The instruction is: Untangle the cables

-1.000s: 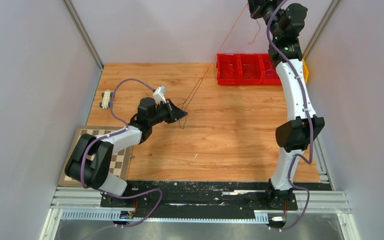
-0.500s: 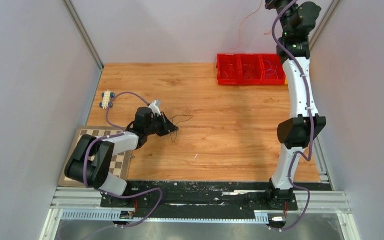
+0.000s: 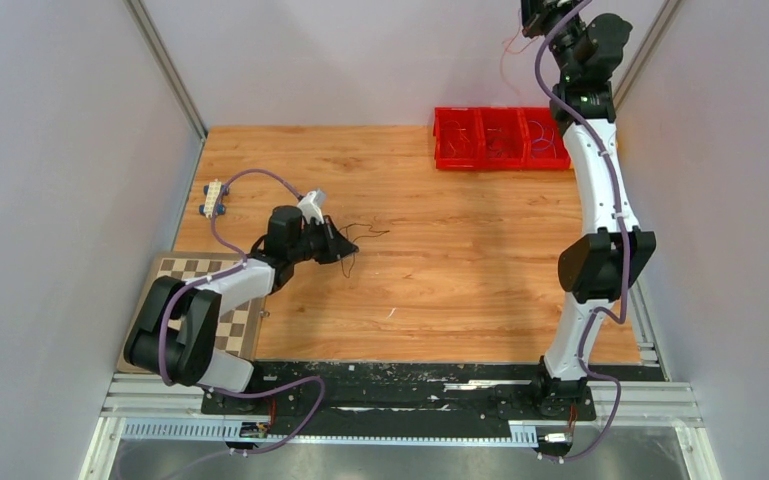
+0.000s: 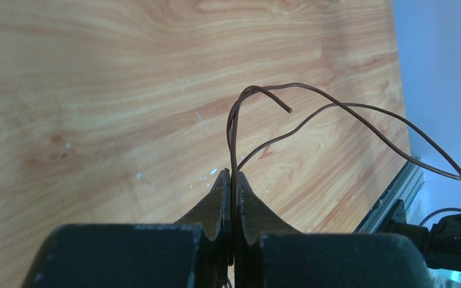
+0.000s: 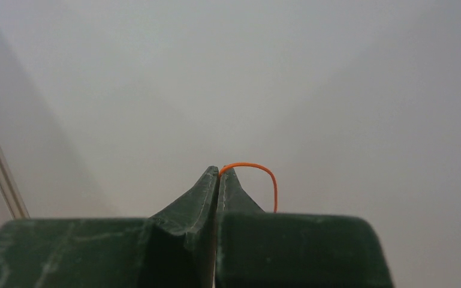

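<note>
Cables: brown cable (image 4: 232, 144) clamped in left gripper (image 4: 231, 177) above wooden table (image 4: 66, 90); orange cable (image 5: 274, 192) pinched in right gripper (image 5: 219, 174), raised high.

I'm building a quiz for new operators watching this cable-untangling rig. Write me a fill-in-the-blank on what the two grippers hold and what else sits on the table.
The left wire, pinched in the shut left gripper, is ____ in colour.
The right wire, pinched in the shut right gripper, is ____.
The red bin at the far edge has ____ compartments.
The checkerboard lies by the ____ arm's base.
Missing words: brown, orange, three, left.
</note>
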Controlling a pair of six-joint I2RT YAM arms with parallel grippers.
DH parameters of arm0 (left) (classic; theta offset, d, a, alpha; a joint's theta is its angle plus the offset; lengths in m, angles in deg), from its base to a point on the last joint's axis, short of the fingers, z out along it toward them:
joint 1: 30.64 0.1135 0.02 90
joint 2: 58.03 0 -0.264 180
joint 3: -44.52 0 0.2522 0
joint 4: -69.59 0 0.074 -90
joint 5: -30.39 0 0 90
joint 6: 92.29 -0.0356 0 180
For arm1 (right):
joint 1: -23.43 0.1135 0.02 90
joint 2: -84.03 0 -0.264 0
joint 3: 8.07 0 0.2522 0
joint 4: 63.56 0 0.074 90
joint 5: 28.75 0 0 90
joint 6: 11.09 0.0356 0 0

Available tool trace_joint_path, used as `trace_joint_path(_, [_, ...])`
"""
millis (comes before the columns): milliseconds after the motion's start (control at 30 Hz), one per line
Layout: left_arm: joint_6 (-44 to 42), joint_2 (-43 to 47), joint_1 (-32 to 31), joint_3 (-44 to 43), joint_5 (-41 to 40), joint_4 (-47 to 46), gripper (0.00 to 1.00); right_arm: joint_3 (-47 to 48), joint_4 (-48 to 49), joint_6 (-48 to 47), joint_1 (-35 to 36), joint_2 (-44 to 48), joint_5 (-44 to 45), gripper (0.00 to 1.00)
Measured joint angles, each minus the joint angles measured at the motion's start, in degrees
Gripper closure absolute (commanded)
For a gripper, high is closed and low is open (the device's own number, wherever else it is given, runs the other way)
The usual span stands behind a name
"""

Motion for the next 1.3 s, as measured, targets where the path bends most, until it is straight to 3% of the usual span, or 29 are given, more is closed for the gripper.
trace_joint_path(233, [-3.1,0.0,0.0,-6.8,4.1,1.0,1.0,-5.4,-0.2,-1.5,0.0,0.2,-1.2,1.0])
trace_joint_path(600, [-3.2,-0.4,0.0,-7.8,8.4,1.5,1.0,-6.4,1.6,-1.2,0.0,-0.7,-5.5,1.0])
trace_joint_path(933, [-3.1,-3.5,0.0,-9.5,9.2,1.8,1.0,-6.1,6.1,-1.8,0.1,-9.4,-6.6,1.0])
trace_joint_path(1300, [-3.2,-4.5,0.8,-11.3,9.8,2.8,1.0,0.5,6.7,-2.8,0.1,-17.7,-7.4,1.0])
